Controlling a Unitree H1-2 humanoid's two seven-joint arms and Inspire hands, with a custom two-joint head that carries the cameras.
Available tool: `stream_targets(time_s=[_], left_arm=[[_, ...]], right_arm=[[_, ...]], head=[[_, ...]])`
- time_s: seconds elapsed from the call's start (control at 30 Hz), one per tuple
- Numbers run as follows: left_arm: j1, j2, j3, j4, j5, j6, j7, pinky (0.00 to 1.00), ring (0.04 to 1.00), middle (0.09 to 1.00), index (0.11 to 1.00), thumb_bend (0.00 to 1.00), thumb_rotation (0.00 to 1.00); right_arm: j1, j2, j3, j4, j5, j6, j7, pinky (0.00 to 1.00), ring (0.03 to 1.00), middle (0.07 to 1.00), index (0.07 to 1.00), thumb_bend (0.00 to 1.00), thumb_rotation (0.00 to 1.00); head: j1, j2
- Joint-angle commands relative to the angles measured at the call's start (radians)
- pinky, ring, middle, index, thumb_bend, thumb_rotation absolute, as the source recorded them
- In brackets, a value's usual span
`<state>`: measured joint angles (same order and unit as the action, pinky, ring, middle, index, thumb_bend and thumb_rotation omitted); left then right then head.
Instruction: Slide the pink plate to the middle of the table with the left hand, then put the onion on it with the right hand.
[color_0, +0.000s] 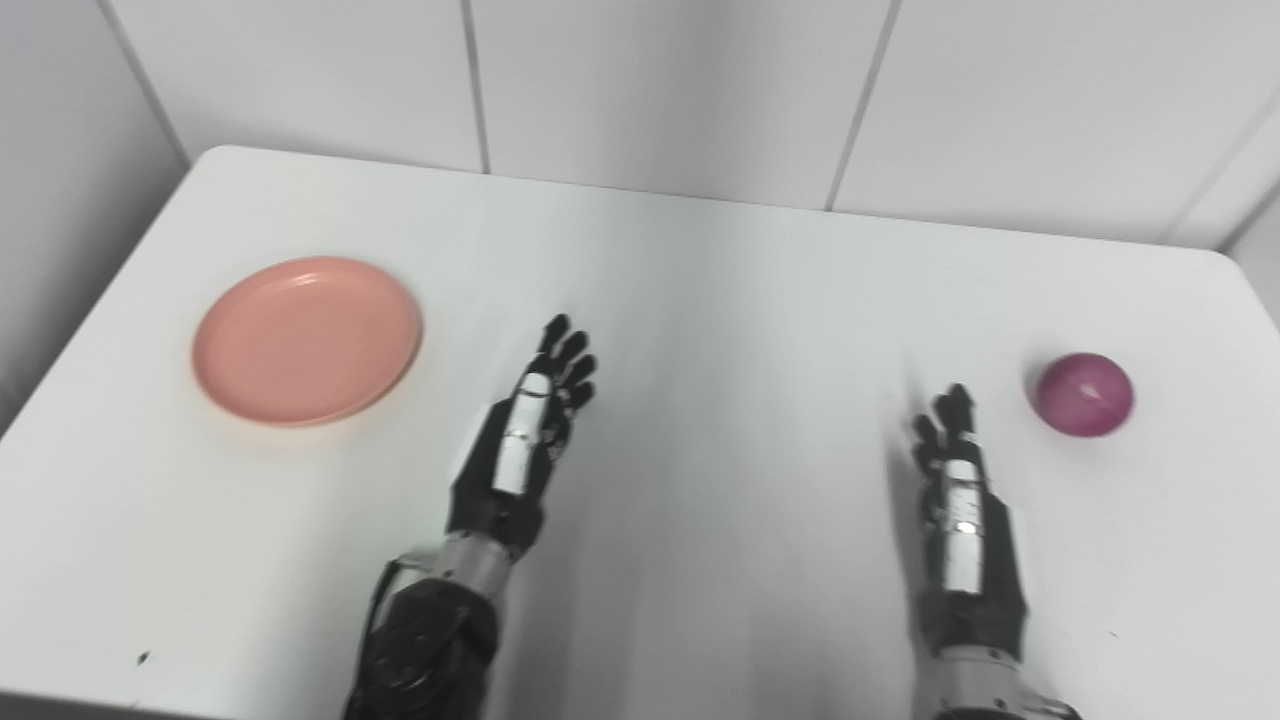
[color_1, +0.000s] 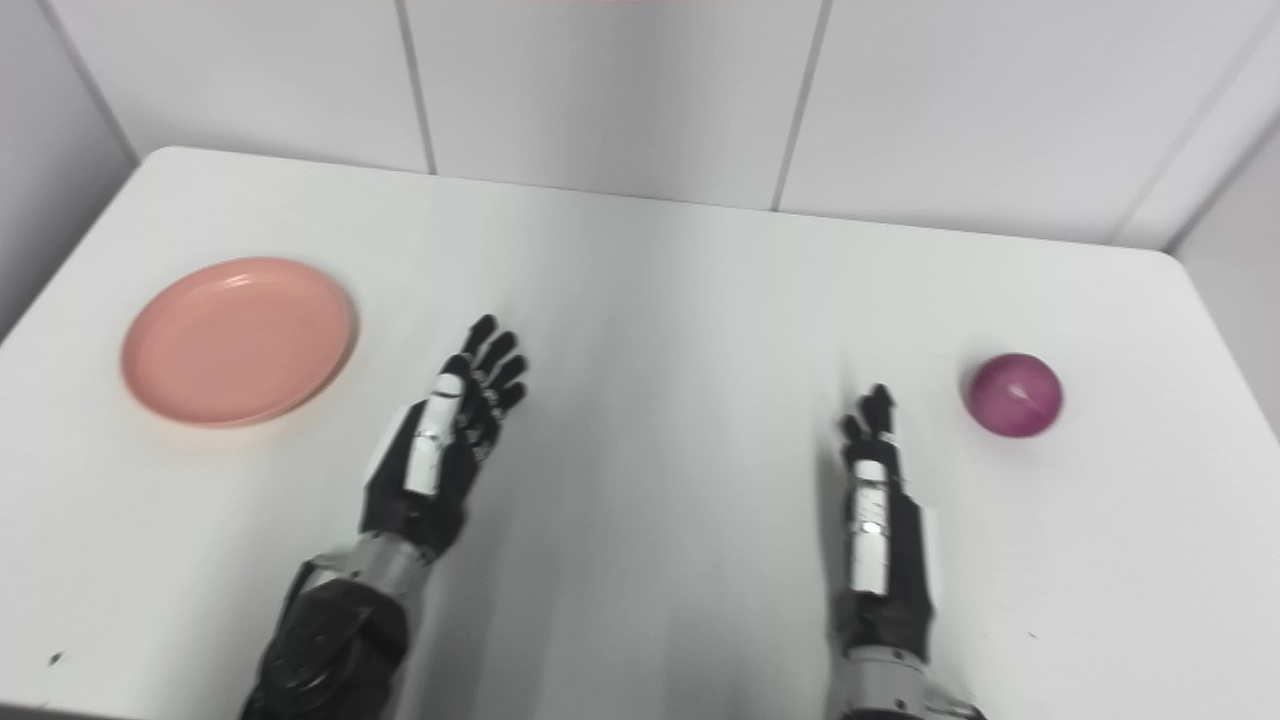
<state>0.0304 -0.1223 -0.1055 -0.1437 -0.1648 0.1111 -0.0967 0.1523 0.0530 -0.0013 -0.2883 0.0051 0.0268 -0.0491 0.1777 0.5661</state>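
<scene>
With both the left hand (color_0: 525, 440) and right hand (color_0: 958, 490) spread and empty, the pink plate (color_0: 307, 340), untouched at the table's (color_0: 700, 300) left, must next be reached and slid to the middle, the onion (color_0: 1084, 393) waiting.

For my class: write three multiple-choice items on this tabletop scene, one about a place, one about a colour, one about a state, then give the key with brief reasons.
1. Where does the pink plate lie?
A. table's left side
B. middle
C. right edge

2. What colour is the onion?
A. white
B. purple
C. green

3. What is the left hand doing?
A. gripping the plate
B. holding the onion
C. open, holding nothing

Key: 1 A, the plate sits left of both hands on the table. 2 B, its skin is purple. 3 C, fingers are spread, apart from the plate; the right hand is empty too.
</scene>
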Motion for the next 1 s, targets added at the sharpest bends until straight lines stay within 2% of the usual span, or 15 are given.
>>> stream_targets(time_s=[0.0,0.03,0.07,0.1,0.2,0.37,0.53,0.6,0.8,0.97], left_arm=[[0.008,-0.017,-0.017,0.03,0.014,0.0,0.005,0.97,0.972,0.983,0.964,0.48,1.0],[0.005,-0.023,-0.021,0.037,0.015,-0.002,0.007,0.98,0.974,0.985,0.967,0.47,1.0],[0.003,-0.028,-0.024,0.042,0.015,-0.002,0.011,0.98,0.975,0.987,0.97,0.48,1.0],[0.0,-0.034,-0.027,0.049,0.018,-0.005,0.013,0.98,0.975,0.988,0.972,0.47,1.0],[-0.005,-0.052,-0.034,0.067,0.025,-0.019,0.016,0.99,0.977,0.993,0.981,0.47,1.0],[-0.014,-0.08,-0.055,0.096,0.044,-0.037,0.028,0.99,0.982,0.999,0.984,0.48,1.0],[-0.025,-0.096,-0.073,0.137,0.064,-0.076,0.043,1.0,0.993,1.0,0.99,0.47,1.0],[-0.029,-0.1,-0.077,0.153,0.066,-0.088,0.049,1.0,0.996,1.0,0.992,0.46,1.0],[-0.045,-0.109,-0.093,0.199,0.081,-0.13,0.077,0.98,0.987,1.0,0.983,0.46,1.0],[-0.059,-0.107,-0.102,0.238,0.085,-0.164,0.089,0.99,0.992,1.0,0.985,0.46,1.0]], right_arm=[[0.003,-0.023,-0.007,-0.032,0.021,-0.028,0.021,1.0,0.986,1.0,1.0,0.2,1.0],[0.0,-0.031,-0.013,-0.025,0.03,-0.034,0.026,1.0,0.987,1.0,1.0,0.2,1.0],[-0.002,-0.038,-0.017,-0.022,0.036,-0.037,0.032,1.0,0.989,1.0,1.0,0.21,1.0],[-0.004,-0.044,-0.022,-0.02,0.041,-0.037,0.037,1.0,0.991,1.0,1.0,0.21,1.0],[-0.006,-0.057,-0.033,-0.018,0.049,-0.036,0.046,1.0,0.994,1.0,1.0,0.21,1.0],[-0.01,-0.077,-0.042,-0.023,0.074,-0.007,0.058,1.0,1.0,1.0,1.0,0.22,1.0],[-0.014,-0.091,-0.057,0.0,0.117,-0.007,0.069,1.0,1.0,1.0,1.0,0.32,1.0],[-0.017,-0.095,-0.059,0.014,0.116,-0.018,0.07,1.0,0.994,1.0,0.99,0.39,1.0],[-0.014,-0.089,-0.077,0.039,0.104,-0.02,0.047,0.94,0.921,0.941,0.93,0.47,0.95],[-0.017,-0.092,-0.082,0.051,0.117,-0.033,0.056,0.89,0.904,0.929,0.917,0.47,0.93]], head=[[0.017,-0.004],[0.051,-0.013],[0.051,-0.013],[0.086,-0.022],[0.132,-0.036],[0.215,-0.076],[0.278,-0.115],[0.295,-0.127],[0.344,-0.164],[0.348,-0.184]])
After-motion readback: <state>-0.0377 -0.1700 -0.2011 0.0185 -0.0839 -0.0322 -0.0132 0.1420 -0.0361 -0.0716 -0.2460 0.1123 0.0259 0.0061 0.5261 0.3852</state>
